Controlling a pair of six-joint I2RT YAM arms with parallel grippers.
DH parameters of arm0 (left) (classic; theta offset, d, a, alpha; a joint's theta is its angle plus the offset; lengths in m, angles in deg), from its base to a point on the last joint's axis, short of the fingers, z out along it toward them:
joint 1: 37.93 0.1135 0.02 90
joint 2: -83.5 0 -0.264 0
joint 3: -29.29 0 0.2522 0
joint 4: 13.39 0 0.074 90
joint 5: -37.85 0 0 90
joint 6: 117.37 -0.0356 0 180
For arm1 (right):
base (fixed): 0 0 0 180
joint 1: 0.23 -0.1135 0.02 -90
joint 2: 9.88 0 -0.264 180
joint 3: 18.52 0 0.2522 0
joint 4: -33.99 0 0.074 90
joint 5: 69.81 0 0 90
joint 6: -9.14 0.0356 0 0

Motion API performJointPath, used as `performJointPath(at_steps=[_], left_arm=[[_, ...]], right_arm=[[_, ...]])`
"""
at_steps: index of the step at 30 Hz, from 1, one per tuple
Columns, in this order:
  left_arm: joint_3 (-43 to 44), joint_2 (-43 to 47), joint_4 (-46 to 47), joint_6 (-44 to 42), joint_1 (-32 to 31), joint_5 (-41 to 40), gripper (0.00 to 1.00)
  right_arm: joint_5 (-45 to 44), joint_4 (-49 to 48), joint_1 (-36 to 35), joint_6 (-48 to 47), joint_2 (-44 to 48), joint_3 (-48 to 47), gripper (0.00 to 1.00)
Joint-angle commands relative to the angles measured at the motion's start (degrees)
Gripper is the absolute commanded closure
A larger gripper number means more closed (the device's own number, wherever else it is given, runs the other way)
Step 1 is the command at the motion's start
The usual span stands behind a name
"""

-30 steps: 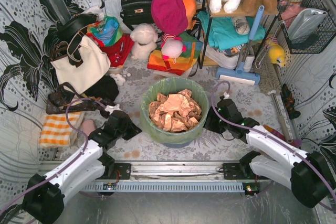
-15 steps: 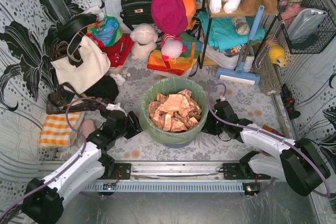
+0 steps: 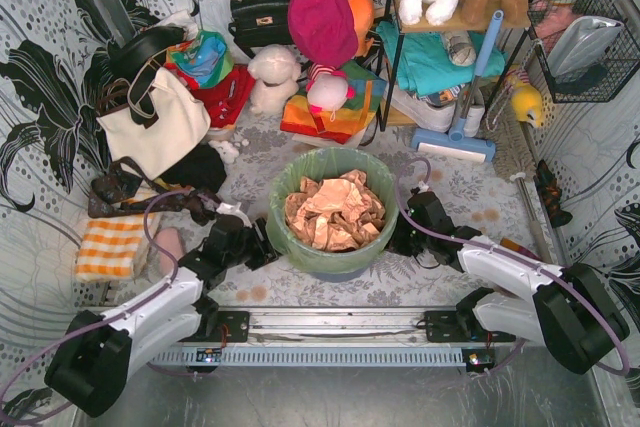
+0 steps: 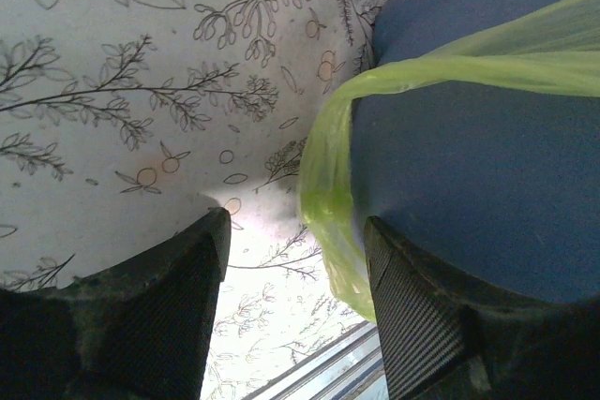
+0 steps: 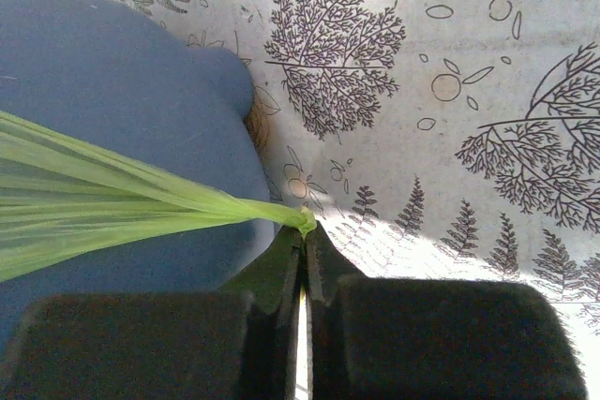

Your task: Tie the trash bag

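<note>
The trash bag (image 3: 328,161) is thin lime-green plastic lining a round blue-grey bin (image 3: 330,265) at the table's centre, with crumpled tan paper (image 3: 330,212) inside. My left gripper (image 3: 262,244) is low at the bin's left side and open. In the left wrist view a green fold of the trash bag (image 4: 328,194) hangs over the bin (image 4: 469,166) between the spread fingers (image 4: 422,325), close to the right one. My right gripper (image 3: 395,237) is at the bin's right side. In the right wrist view the gripper (image 5: 305,229) is shut on the tip of a stretched green bag strip (image 5: 122,199).
Behind the bin lie a white tote (image 3: 160,127), a black handbag (image 3: 258,12), plush toys (image 3: 272,77) and a blue-handled cleaning tool (image 3: 462,132). An orange-checked cloth (image 3: 110,245) lies left of my left arm. A metal rail (image 3: 330,325) runs along the near edge.
My left gripper has opened and moved right up to the bin's side. My right gripper has closed onto the bag's strip at the bin's right.
</note>
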Motion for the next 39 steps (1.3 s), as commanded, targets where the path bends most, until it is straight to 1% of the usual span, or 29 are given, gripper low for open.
performJointPath(at_steps=[1, 4, 7, 8, 11, 17, 19, 21, 23, 26, 28, 31, 32, 33, 35, 39], left_arm=[[-2.6, -2.8, 9.5, 0.2, 0.3, 3.5, 0.31], [-2.7, -5.6, 11.0, -0.8, 0.3, 3.9, 0.31], [-2.5, -7.4, 10.4, -1.8, 0.3, 3.4, 0.38], [-2.3, -7.5, 9.5, -2.1, 0.3, 2.9, 0.43], [-1.4, -6.9, 6.5, -3.1, 0.3, 1.1, 0.63], [1.5, -7.5, 1.2, -6.0, 0.3, -1.0, 0.81], [3.0, -7.8, -1.4, -6.5, 0.4, -2.4, 0.89], [4.0, -7.2, -3.6, -6.6, 0.3, -3.8, 0.93], [3.9, -5.6, -2.8, -6.2, 0.3, -2.7, 0.92], [2.7, -3.3, 0.5, -1.6, 0.3, -0.2, 0.80], [0.2, -2.2, 5.2, 3.9, 0.3, 1.9, 0.73], [-5.8, 0.1, 16.0, 15.7, 0.3, 3.5, 0.64], [-7.7, 1.0, 18.6, 19.5, 0.3, 3.8, 0.59], [-9.2, 2.1, 20.3, 22.5, 0.3, 3.8, 0.56], [-11.4, 4.8, 21.8, 27.2, 0.3, 3.0, 0.54], [-14.6, 10.4, 24.7, 33.3, 0.4, 2.6, 0.44]], right_arm=[[0.4, 1.9, -0.1, -0.7, 0.0, -1.4, 1.00], [1.1, 1.7, -0.1, -0.5, -0.7, -1.7, 1.00], [1.5, 2.2, -0.1, -0.7, -1.9, -2.5, 1.00], [1.5, 2.3, -0.1, -0.8, -2.2, -2.8, 1.00], [1.4, 2.8, -0.1, -1.1, -2.7, -3.6, 1.00], [1.2, 3.2, -0.1, -1.2, -3.2, -3.8, 1.00], [1.1, 3.5, -0.1, -1.3, -3.1, -3.9, 1.00], [1.1, 4.0, -0.1, -1.6, -2.9, -3.9, 1.00], [1.0, 4.6, -0.1, -1.7, -2.6, -4.0, 1.00], [0.7, 5.2, -0.1, -1.8, -2.3, -4.2, 1.00], [0.7, 5.5, -0.1, -1.8, -2.2, -4.6, 1.00], [0.5, 6.3, -0.1, -2.0, -2.2, -5.4, 1.00], [0.4, 6.7, -0.1, -2.1, -2.2, -5.8, 1.00], [0.3, 6.9, -0.1, -2.1, -2.1, -6.0, 1.00], [0.1, 7.2, -0.1, -2.2, -1.9, -6.3, 1.00], [-0.2, 7.4, -0.1, -2.0, -1.9, -6.8, 1.00]])
